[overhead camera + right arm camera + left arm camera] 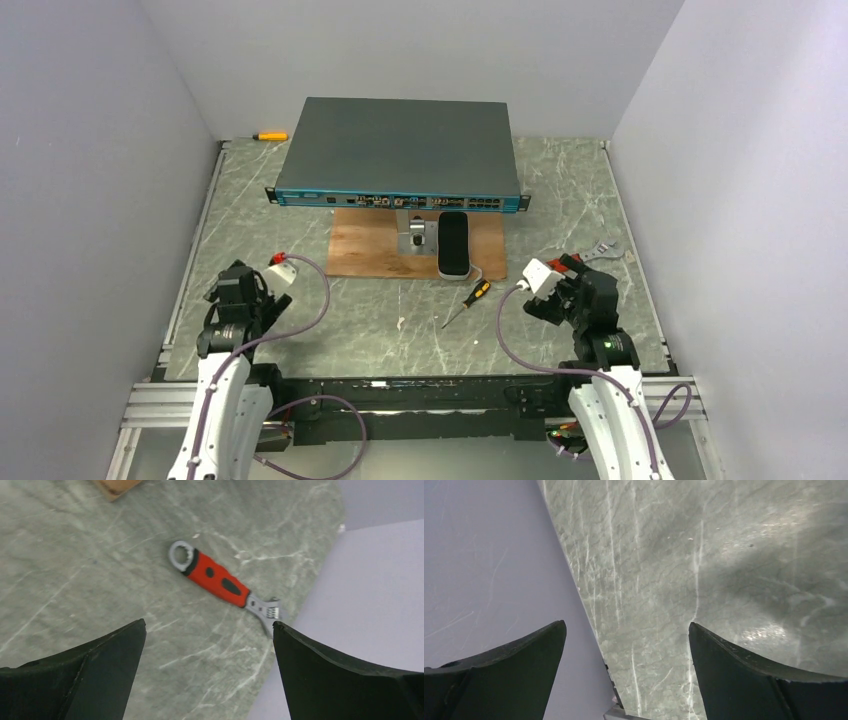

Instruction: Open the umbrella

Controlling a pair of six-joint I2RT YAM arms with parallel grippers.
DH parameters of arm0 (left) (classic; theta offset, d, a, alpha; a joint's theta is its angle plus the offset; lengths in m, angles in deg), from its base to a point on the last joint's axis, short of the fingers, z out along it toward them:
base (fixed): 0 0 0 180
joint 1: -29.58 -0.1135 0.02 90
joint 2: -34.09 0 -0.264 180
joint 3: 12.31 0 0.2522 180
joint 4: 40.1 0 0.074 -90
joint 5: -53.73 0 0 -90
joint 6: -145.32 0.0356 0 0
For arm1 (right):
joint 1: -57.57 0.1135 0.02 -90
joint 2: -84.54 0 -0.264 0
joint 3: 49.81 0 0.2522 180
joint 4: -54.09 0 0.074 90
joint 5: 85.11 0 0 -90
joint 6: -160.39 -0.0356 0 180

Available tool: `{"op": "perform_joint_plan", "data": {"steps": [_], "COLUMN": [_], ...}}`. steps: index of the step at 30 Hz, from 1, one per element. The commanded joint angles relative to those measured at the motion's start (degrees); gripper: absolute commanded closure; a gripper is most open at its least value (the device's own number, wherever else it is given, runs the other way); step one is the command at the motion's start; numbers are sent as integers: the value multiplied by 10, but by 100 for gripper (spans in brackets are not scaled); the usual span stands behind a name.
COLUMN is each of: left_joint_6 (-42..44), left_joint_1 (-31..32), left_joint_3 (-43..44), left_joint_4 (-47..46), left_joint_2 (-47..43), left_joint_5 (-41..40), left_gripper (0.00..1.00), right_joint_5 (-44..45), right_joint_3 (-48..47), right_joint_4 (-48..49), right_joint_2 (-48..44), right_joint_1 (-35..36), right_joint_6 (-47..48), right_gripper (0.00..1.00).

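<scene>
Pale panels wall in a grey-green marble table, with a flat dark-grey network switch across its far middle. Just near of the switch's front lies a plywood board, and on its right part lies the umbrella, packed down to a short black oblong with a pale rim. A yellow-and-black screwdriver lies just near of the board.

We judge the task not yet begun. The umbrella is folded and both arms sit well apart from it at the near edge, so the step in hand is the first reach. That calls for one arm to travel far and inward and close on the oblong, probably the right, which sits nearer. The other would then have to work the fabric end free.

The left gripper is spread wide over bare marble by the left wall, holding and touching nothing. The right gripper is equally wide and empty, hovering above a red-handled adjustable wrench.
</scene>
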Motion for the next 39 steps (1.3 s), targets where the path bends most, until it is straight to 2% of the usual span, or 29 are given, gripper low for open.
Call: {"op": "perform_joint_plan", "data": {"steps": [1, 3, 5, 7, 9, 12, 13, 14, 16, 20, 26, 33, 39], "left_joint_6": [30, 72, 89, 116, 125, 142, 143, 142, 146, 176, 193, 245, 279], "left_joint_1": [-1, -1, 3, 20, 45, 113, 135, 154, 184, 215, 233, 253, 268], "left_joint_3": [54, 75, 75, 71, 60, 46, 41, 37, 28, 17, 11, -28, -24], "left_joint_4": [60, 114, 110, 113, 95, 64, 49, 33, 2, -50, -91, -175, -250], "left_joint_2": [-19, -28, -35, -26, -10, 27, 39, 51, 73, 127, 171, 226, 310], "left_joint_5": [120, 208, 252, 278, 275, 261, 254, 248, 246, 273, 284, 249, 234], "left_gripper": [2, 2, 2, 3, 18, 54, 69, 76, 82, 100, 100, 100, 100], "right_joint_5": [-83, -118, -149, -174, -197, -221, -222, -220, -202, -186, -159, -108, -74], "right_joint_3": [-52, -58, -48, -30, -20, -12, -10, -6, 5, -9, 5, 18, 13], "right_joint_4": [-68, -96, -99, -95, -96, -85, -72, -53, 0, 60, 123, 222, 294], "right_joint_2": [36, 42, 36, 27, 29, 54, 65, 82, 111, 213, 301, 386, 455], "right_joint_1": [-1, 0, 0, 0, 2, 11, 20, 30, 63, 150, 180, 220, 229], "right_joint_6": [31, 66, 100, 139, 175, 206, 208, 207, 199, 166, 174, 169, 169], "right_gripper": [3, 11, 24, 33, 46, 70, 79, 90, 100, 100, 100, 100, 100]}}
